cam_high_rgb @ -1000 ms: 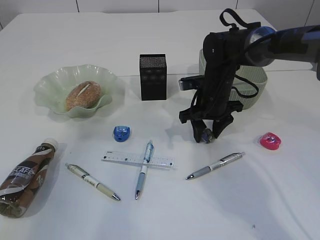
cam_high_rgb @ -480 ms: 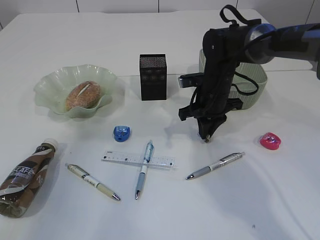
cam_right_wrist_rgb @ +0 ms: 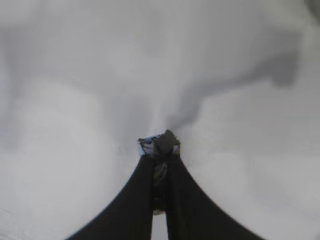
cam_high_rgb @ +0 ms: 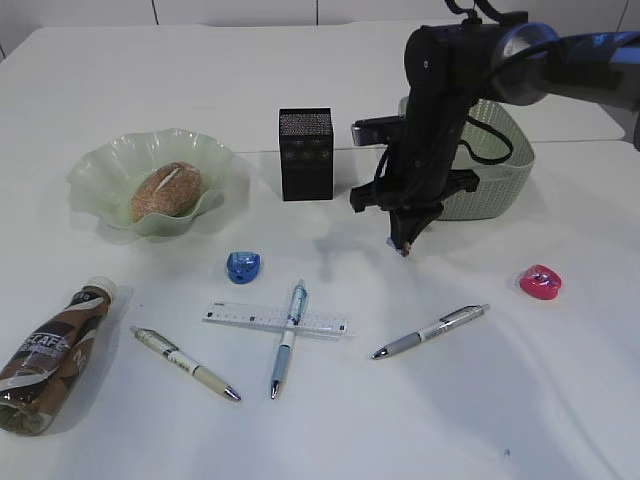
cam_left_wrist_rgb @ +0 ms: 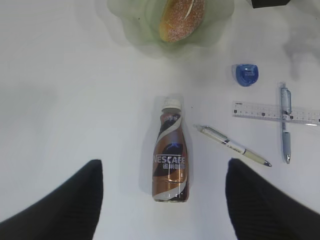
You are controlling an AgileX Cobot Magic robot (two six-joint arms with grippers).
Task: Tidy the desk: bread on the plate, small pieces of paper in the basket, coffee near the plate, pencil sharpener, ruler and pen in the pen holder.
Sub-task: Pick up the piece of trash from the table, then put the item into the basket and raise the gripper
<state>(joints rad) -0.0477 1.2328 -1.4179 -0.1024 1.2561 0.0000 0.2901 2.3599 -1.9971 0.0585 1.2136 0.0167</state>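
The exterior view looks down at a slant across the tabletop (cam_high_rgb: 560,400) from the front, the left wrist view faces straight down from higher up, sharing the coffee bottle (cam_left_wrist_rgb: 170,152) and bread (cam_left_wrist_rgb: 181,17) with it, and the right wrist view sits close, blurred.

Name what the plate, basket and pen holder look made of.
Plate: pale green translucent glass or plastic, glossy, with a wavy rim. Basket: likely moulded plastic, matte grey-green, in a woven pattern. Pen holder: black, matte, dotted like perforated metal or mesh; uncertain.
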